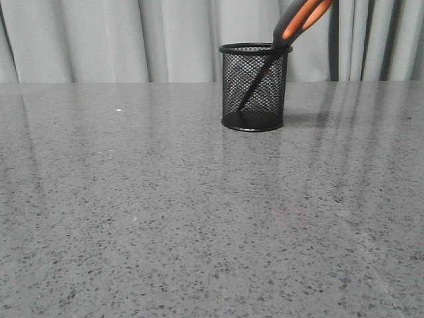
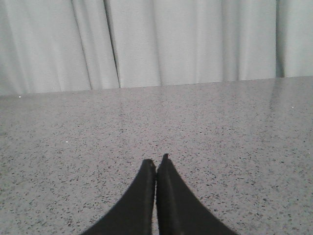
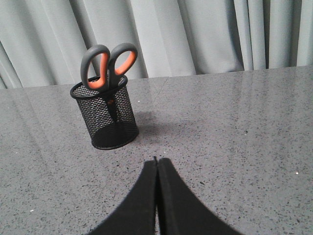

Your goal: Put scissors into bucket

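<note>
The scissors [image 1: 299, 21] stand blades-down inside the bucket [image 1: 254, 87], a black wire-mesh cup at the back of the table. Their grey and orange handle loops lean out over its rim to the right. The right wrist view shows the same: the scissors [image 3: 108, 66] in the bucket [image 3: 106, 116], ahead of my right gripper [image 3: 157, 160], which is shut, empty and well apart from the cup. My left gripper [image 2: 156, 160] is shut and empty over bare table. Neither gripper shows in the front view.
The grey speckled table [image 1: 165, 218] runs to a pale pleated curtain [image 1: 99, 40] behind its far edge. The curtain also shows in the left wrist view [image 2: 156, 44].
</note>
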`<state>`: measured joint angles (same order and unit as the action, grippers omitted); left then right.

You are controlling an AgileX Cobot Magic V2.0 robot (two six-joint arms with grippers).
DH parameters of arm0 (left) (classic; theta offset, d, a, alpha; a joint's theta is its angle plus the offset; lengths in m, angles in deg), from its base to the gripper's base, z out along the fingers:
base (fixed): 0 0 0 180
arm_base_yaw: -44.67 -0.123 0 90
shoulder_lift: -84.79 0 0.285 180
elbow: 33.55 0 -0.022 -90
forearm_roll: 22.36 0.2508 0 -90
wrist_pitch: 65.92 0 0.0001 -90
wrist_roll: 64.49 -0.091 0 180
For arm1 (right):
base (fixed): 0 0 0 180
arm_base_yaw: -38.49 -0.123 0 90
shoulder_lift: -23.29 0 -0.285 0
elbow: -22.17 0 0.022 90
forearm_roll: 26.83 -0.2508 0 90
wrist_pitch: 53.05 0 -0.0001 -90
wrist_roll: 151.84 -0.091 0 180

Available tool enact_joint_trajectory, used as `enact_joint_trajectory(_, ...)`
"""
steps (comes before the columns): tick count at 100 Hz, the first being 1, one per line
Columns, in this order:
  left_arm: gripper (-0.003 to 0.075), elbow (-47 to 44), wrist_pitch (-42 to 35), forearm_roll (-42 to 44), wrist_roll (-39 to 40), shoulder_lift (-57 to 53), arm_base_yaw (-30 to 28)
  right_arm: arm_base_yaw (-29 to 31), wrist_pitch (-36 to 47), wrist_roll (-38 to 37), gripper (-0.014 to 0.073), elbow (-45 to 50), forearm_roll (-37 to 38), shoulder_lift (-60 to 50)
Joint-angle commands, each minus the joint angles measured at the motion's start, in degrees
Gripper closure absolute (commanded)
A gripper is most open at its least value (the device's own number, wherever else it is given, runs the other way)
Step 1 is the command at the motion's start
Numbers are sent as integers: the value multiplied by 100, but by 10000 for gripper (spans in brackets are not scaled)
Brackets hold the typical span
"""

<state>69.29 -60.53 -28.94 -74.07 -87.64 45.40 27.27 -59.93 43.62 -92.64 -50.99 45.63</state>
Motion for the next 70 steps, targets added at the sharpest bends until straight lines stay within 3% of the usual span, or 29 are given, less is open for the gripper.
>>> enact_joint_trajectory(1, 741, -159, -450, -4, 61, -143, 36, -4, 442, 18, 659, -158, -2, 21)
enact_joint_trajectory(36, 741, -159, -450, -4, 61, -143, 36, 320, 977, -104, 659, 285, 489, -120)
enact_joint_trajectory(56, 741, -159, -450, -4, 61, -143, 36, 825, 1027, -1023, 659, 1132, 1838, -1034)
enact_joint_trajectory(64, 741, -159, -450, -4, 61, -143, 36, 838, 949, -1067, 659, 1370, 1890, -1403)
enact_joint_trajectory(70, 741, -159, -450, -4, 61, -143, 36, 849, 334, -1067, 659, 1360, 2089, -1668)
